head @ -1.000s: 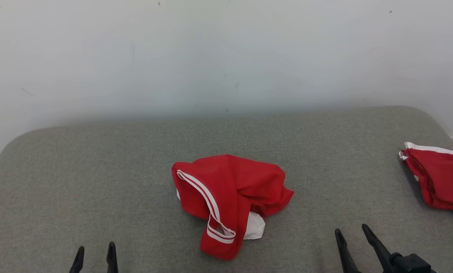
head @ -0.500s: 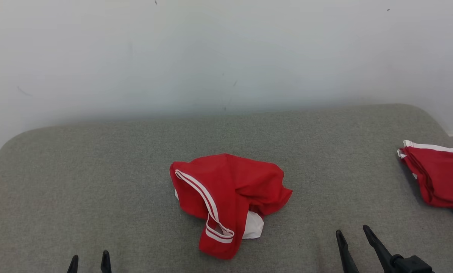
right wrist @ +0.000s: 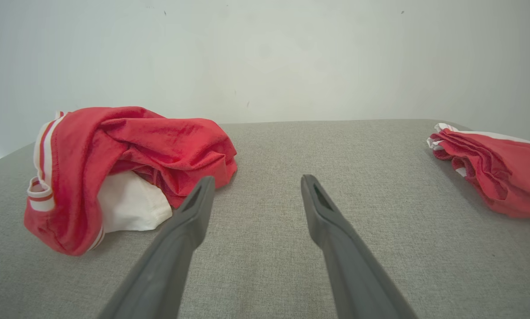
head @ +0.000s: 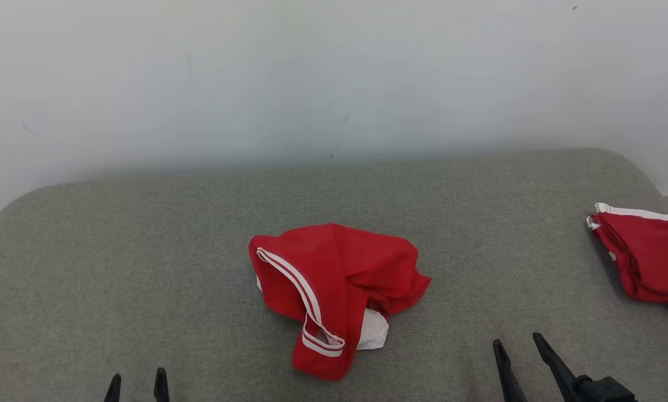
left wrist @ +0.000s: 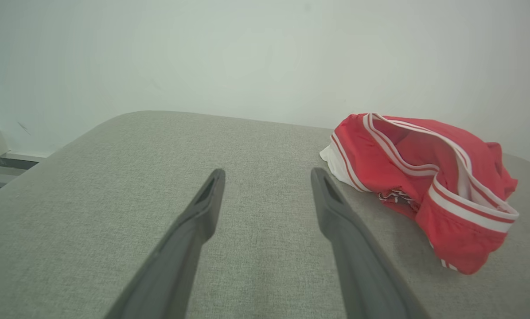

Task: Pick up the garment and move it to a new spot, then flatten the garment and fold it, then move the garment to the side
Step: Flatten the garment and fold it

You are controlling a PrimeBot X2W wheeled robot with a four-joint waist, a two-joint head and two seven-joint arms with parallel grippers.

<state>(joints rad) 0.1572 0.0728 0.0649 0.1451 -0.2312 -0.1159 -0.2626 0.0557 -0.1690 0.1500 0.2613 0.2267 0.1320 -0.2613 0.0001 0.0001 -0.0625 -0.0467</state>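
The left end effector (head: 137, 384) is hovering low over the grey woven-fabric tabletop (head: 116, 251), left of the crumpled red garment with white-striped trim (head: 339, 279) and nearer the robot. Its two dark fingers are standing spread with nothing between them. The garment is lying bunched near the tabletop's middle, with a white lining poking out at its near edge. Right of the garment and likewise nearer the robot, the right end effector (head: 517, 341) is hanging with its fingers spread and empty. Well apart to the garment's right, a folded red-and-white cloth pile (head: 647, 257) is sitting at the tabletop's edge. For the pick-up, I judge each end effector should be coming in low and pinching a raised outer fold on its own side rather than the loose striped band. Both should then be lifting evenly so the cloth is not dragging. No brand, label or writing is showing legibly on either cloth.
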